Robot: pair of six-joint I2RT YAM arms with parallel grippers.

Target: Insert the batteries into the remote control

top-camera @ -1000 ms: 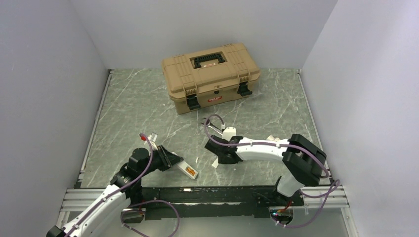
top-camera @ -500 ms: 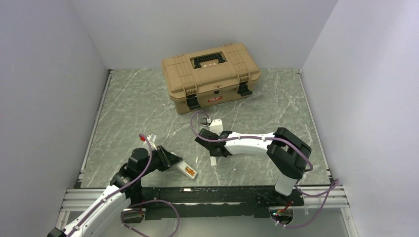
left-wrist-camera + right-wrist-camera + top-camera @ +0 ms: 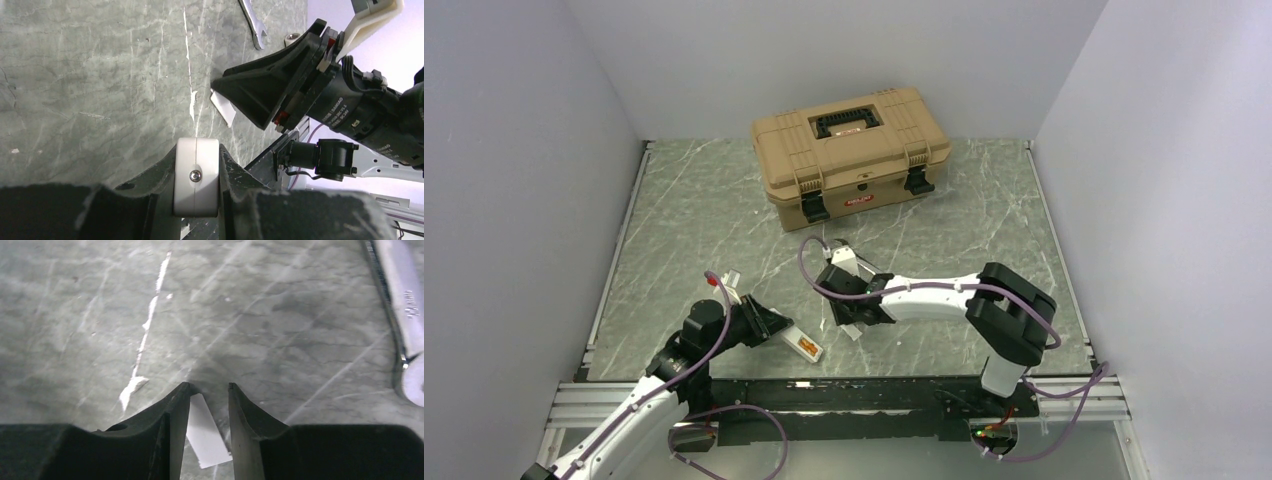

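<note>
White and slim, the remote control [image 3: 802, 344] sits at the near edge of the bench [image 3: 704, 230]. It is pinched at one end by the left claw [image 3: 778, 330], and its free end points towards the other arm. The open battery bay faces up, with orange-brown batteries already in it. From the left wrist view the white bar is clamped tight between the two fingers.

Just beside it, towards the middle of the bench, a small flat white piece [image 3: 206, 440] lies on the stone. I would guess it is the battery cover, though I cannot be sure. The right claw [image 3: 208, 388] hovers low over it with its jaws partly spread, one finger to each side and not closed on it.

Further right a steel wrench [image 3: 400, 300] lies on the bench, and a tan toolbox [image 3: 849, 150] stands shut at the back. I see no other batteries anywhere in these views.

To my eye the loading is nearly done: the remote is held steady while the other arm deals with the loose piece. Next, the right claw must close cleanly on that thin piece, which will be fiddly as it lies flat.
</note>
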